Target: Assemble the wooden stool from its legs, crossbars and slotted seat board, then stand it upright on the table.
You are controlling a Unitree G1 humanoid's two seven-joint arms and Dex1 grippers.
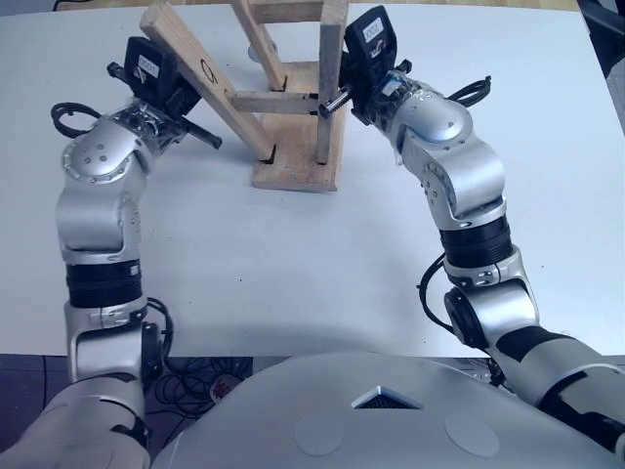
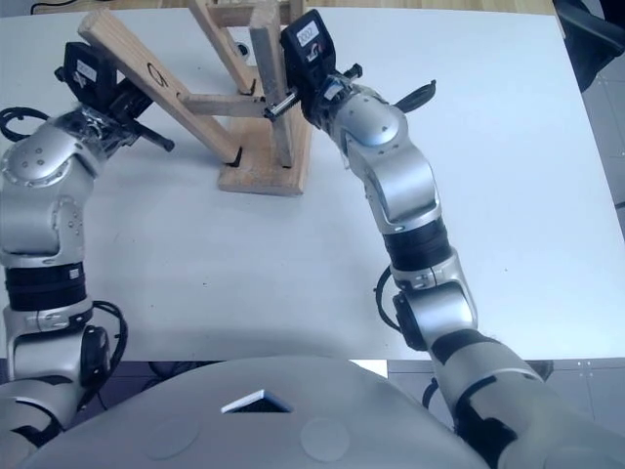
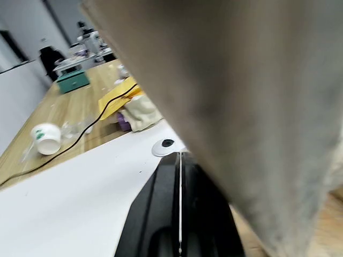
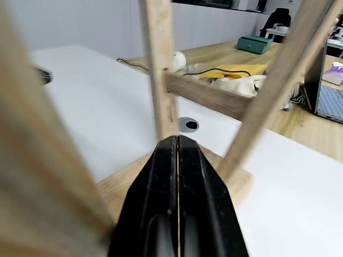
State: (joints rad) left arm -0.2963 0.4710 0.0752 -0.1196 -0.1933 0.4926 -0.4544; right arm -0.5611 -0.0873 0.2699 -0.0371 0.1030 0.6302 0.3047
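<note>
Legs (image 1: 210, 83) in seat board (image 1: 293, 176) slots — left fingers (image 1: 200, 134), right fingers (image 1: 335, 103) pressed together, empty.

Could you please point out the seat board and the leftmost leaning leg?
Flat pale wooden seat board (image 1: 293, 181): left eye view, near edge.
Leftmost leaning pale wooden leg (image 1: 210, 86): left eye view, mid-length.

Your right gripper (image 4: 177, 140) fingers pressed together, tips just before upright leg (image 4: 161, 64), crossbar (image 4: 209, 95) behind, seat board (image 4: 238, 184) on white table (image 4: 91, 101), blurred plank (image 4: 37, 160) nearby, probably another leg.
</note>
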